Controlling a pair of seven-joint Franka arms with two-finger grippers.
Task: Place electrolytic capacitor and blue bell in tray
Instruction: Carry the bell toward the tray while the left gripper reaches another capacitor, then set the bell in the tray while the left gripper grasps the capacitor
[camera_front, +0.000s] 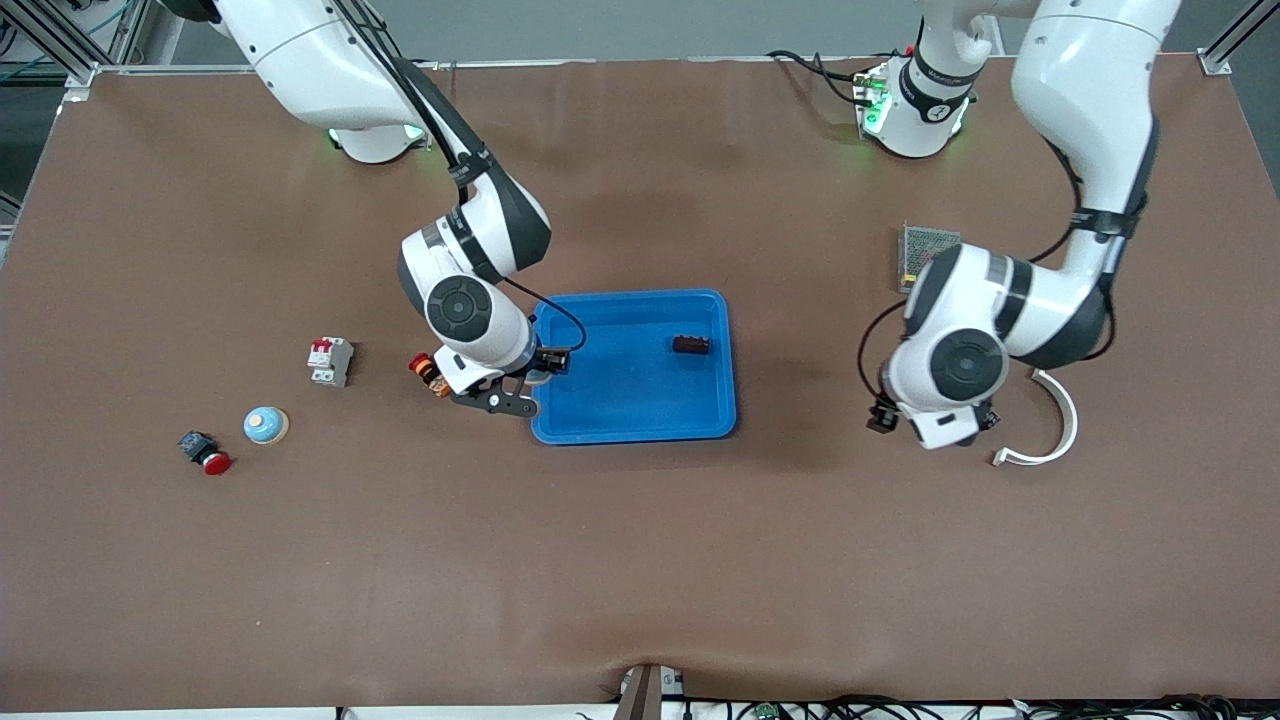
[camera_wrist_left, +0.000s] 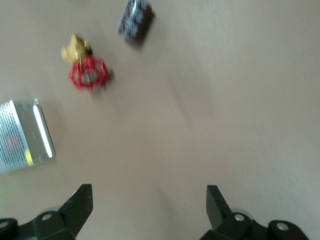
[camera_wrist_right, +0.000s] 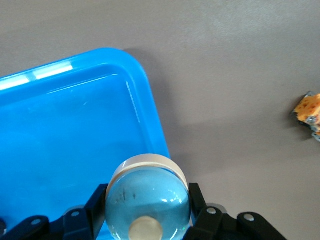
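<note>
Right gripper (camera_wrist_right: 146, 199): jaws clenched on the blue bell (camera_wrist_right: 145, 187), held dome up over the rim of the tray (camera_front: 640, 428), at the tray edge toward the right arm's end of the table.

Tray: sits near the table's centre. A small dark component (camera_front: 691, 345), probably the electrolytic capacitor, lies inside it near the corner toward the left arm's base.

Left gripper (camera_wrist_left: 148, 207): jaws released and holding nothing. It moves above bare table near the left arm's end, beside a white curved strip (camera_front: 1060, 420).

A second blue bell (camera_front: 265, 425) stands on the table toward the right arm's end.
</note>
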